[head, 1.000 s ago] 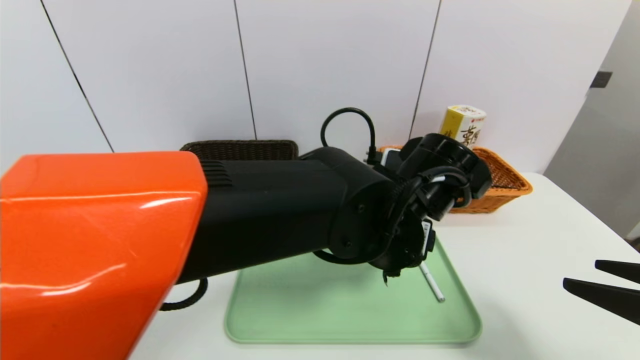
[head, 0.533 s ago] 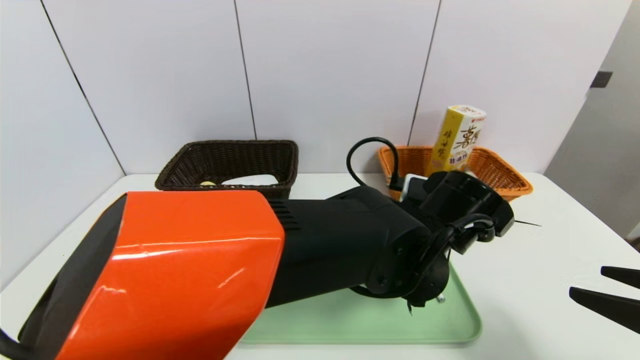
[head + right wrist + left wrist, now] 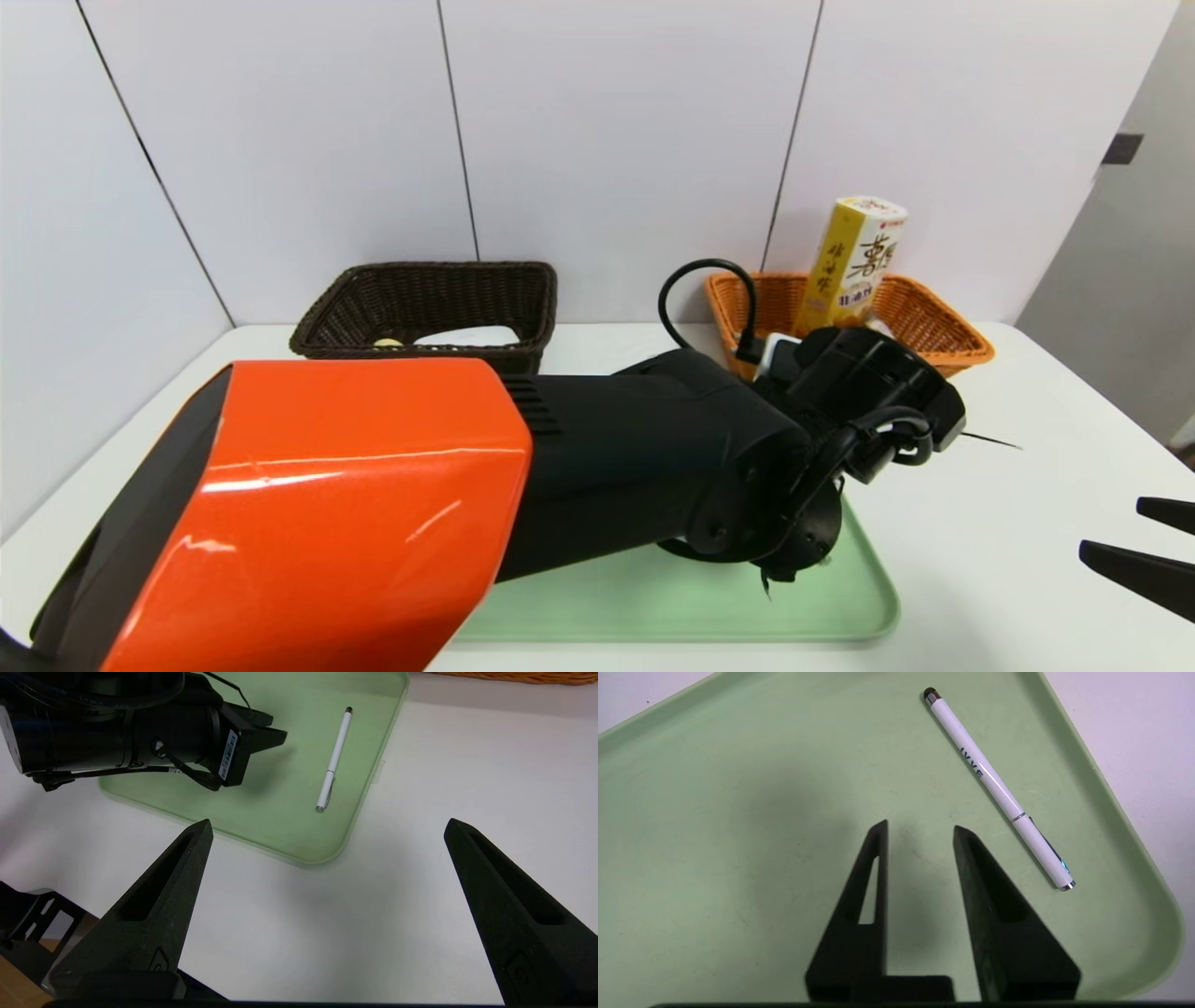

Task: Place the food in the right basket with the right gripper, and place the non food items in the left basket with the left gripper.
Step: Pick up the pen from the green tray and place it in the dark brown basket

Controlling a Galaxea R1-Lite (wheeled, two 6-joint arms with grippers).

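Right now my left gripper hangs low over the green tray, jaws partly closed with a narrow gap and nothing between them. The white pen lies flat on the tray just beside the gripper, near the tray's raised rim and clear of the fingers.

Risks as I judge them: closing here grabs air. The pen is thin, round and lies flat, so a slightly off pinch could roll it against the rim or flick it onto the table.

The right gripper is parked wide open over bare table, empty.

Around: the dark left basket already holds something pale; the orange right basket holds a yellow carton. In the head view my left arm's bulk hides the pen.
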